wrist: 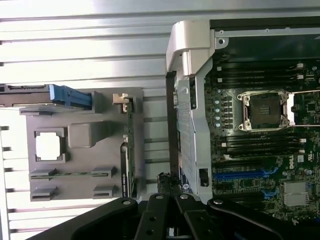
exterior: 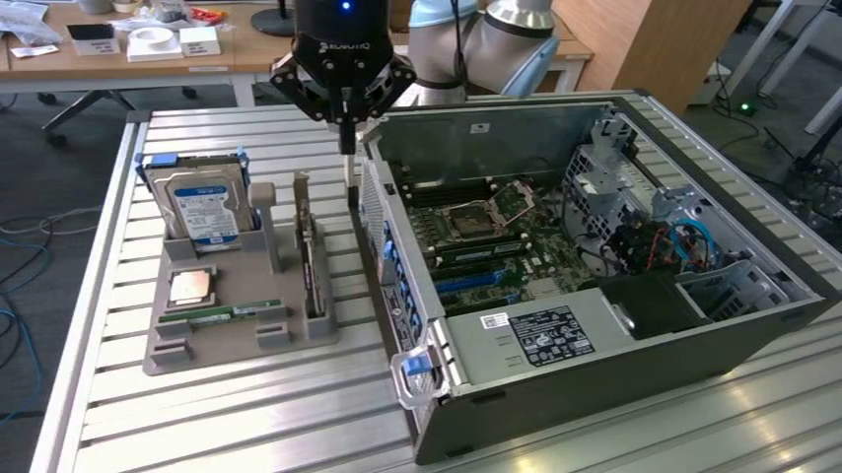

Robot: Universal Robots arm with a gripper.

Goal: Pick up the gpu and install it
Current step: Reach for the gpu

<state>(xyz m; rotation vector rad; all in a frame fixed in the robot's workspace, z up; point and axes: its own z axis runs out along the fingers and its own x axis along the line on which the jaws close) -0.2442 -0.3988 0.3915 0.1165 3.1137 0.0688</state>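
The gpu (exterior: pixel 311 264) stands on edge in a slot of the grey holder (exterior: pixel 217 340), a thin dark card with a metal bracket at its far end. In the wrist view the gpu (wrist: pixel 128 150) is a slim strip along the edge of the holder (wrist: pixel 82 135). My gripper (exterior: pixel 347 144) hangs above the gap between the holder and the open computer case (exterior: pixel 593 325), shut with nothing between its fingers. Its closed fingertips (wrist: pixel 168 186) point down beside the case's rear wall, apart from the gpu.
The holder also carries a blue-labelled hard drive (exterior: pixel 197 202), a CPU (exterior: pixel 192 286) and a green RAM stick (exterior: pixel 224 315). Inside the case lies the motherboard (exterior: pixel 480 232) with blue slots (exterior: pixel 471 283). The slatted metal table (exterior: pixel 237 424) has open surface at the front.
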